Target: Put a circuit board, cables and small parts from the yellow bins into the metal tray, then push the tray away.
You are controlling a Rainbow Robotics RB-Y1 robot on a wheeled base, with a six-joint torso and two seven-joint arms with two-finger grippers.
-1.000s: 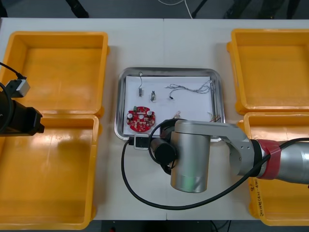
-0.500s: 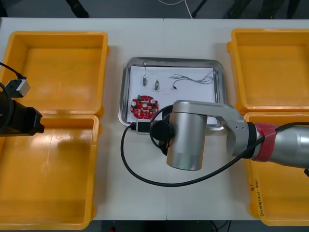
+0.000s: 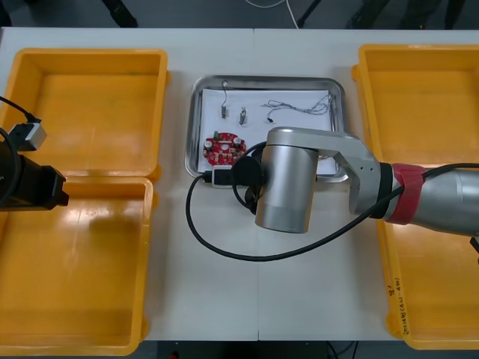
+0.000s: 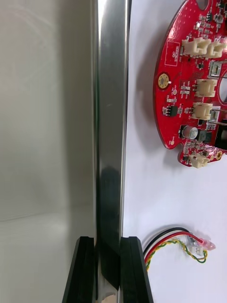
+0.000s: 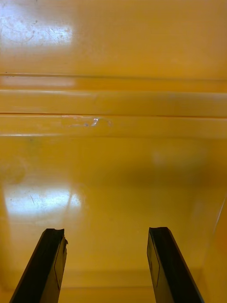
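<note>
Metal tray (image 3: pixel 269 78) slid farther away, right end effector (image 4: pixel 107 241) gripping its rim.

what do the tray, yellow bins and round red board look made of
Shiny metal tray: likely polished steel; its rim mirrors like chrome. Yellow bins: probably moulded plastic, glossy, with soft glare patches. Round red circuit board: seemingly rigid laminate with a red coating, carrying white connectors.

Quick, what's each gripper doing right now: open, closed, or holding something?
Left gripper: open, holding nothing, over a yellow bin.
Right gripper: closed on the rim of the metal tray.
</note>
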